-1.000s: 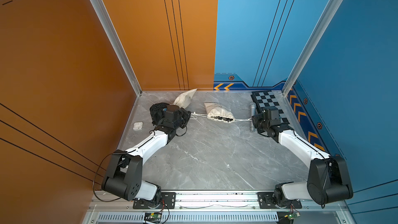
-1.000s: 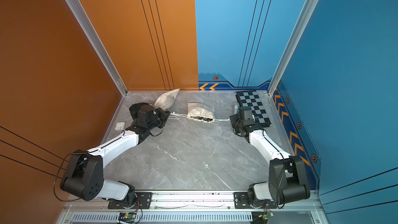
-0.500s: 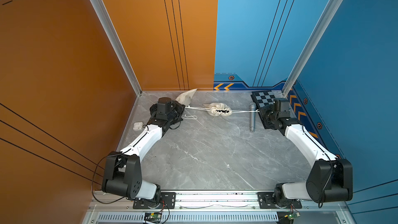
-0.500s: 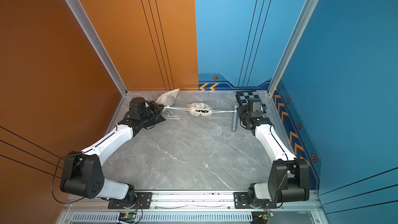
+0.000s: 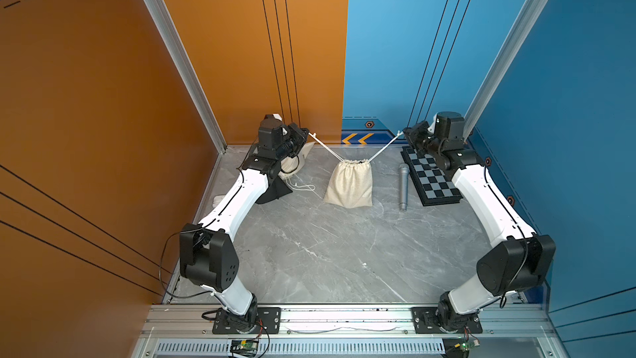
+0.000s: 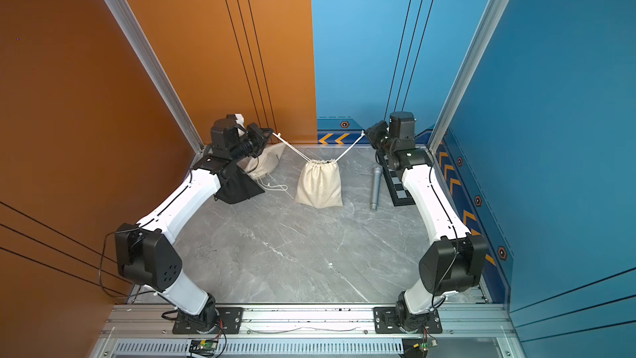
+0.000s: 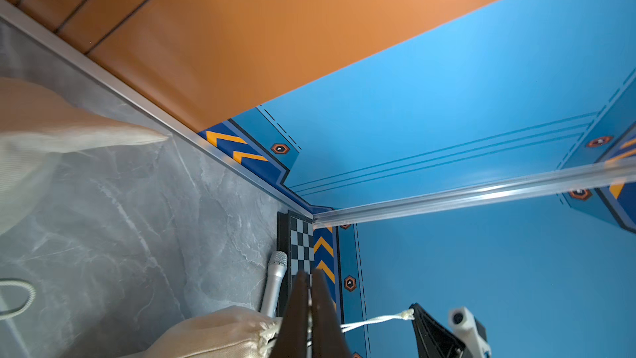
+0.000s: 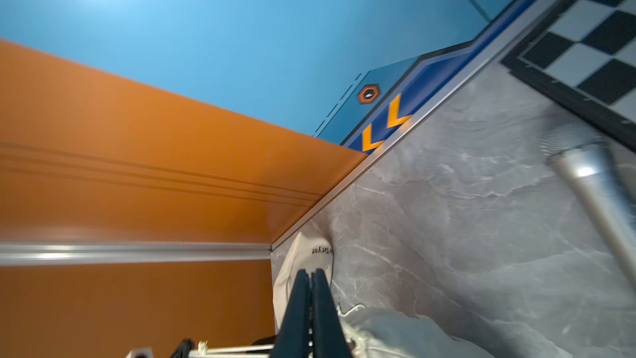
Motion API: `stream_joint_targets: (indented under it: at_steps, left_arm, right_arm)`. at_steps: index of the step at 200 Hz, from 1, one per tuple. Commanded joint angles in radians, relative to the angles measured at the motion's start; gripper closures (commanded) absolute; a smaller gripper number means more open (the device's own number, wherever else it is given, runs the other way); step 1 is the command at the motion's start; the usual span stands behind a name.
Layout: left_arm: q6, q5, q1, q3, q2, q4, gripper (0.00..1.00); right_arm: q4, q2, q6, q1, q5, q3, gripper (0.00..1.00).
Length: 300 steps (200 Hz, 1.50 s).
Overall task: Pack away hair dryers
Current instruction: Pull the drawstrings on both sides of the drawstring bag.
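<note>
Your L gripper (image 5: 307,131) and R gripper (image 5: 403,132) sit high near the back wall, both jaws pinched together on the drawstring (image 5: 325,146) ends, cords taut in a V. The cream bag (image 5: 349,184) is strung btwn them, mouth cinched. Where the hair dryers are, can't tell, since the bag hides its contents. The mic (image 5: 403,185) lies just beside the bag on your R.

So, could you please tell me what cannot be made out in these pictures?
- Cream bag, both top views: drawstring cinched, cloth hides contents.
- Second cream bag, black bag, top view: left arm covers parts.
- Chessboard, top view: right arm overlaps it.
- Microphone, right wrist view: blurred, cut by edge.
- Hair dryers: none visible anywhere.
</note>
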Motion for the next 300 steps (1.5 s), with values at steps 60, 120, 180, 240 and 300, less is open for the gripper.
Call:
stream_joint_targets:
  at_steps: [60, 120, 180, 240, 300]
  left_arm:
    - [0.112, -0.002, -0.060, 0.075, -0.058, -0.073, 1.00]
    - [0.058, -0.023, -0.041, -0.067, -0.080, 0.004, 1.00]
    - [0.112, 0.020, -0.004, 0.111, -0.011, -0.067, 1.00]
    - [0.145, 0.043, 0.235, 0.124, -0.058, -0.141, 1.00]
    - [0.143, 0.054, 0.347, 0.081, -0.075, -0.143, 1.00]
  right_arm:
    - [-0.123, -0.115, -0.188, 0.019, 0.046, 0.270, 1.00]
    - [-0.208, 0.020, -0.172, 0.111, -0.086, 0.406, 1.00]
    - [-0.218, -0.008, -0.179, -0.095, -0.106, 0.391, 1.00]
    - [-0.225, -0.037, -0.191, -0.290, -0.115, 0.255, 1.00]
    - [-0.222, 0.003, -0.210, -0.326, -0.073, 0.237, 1.00]
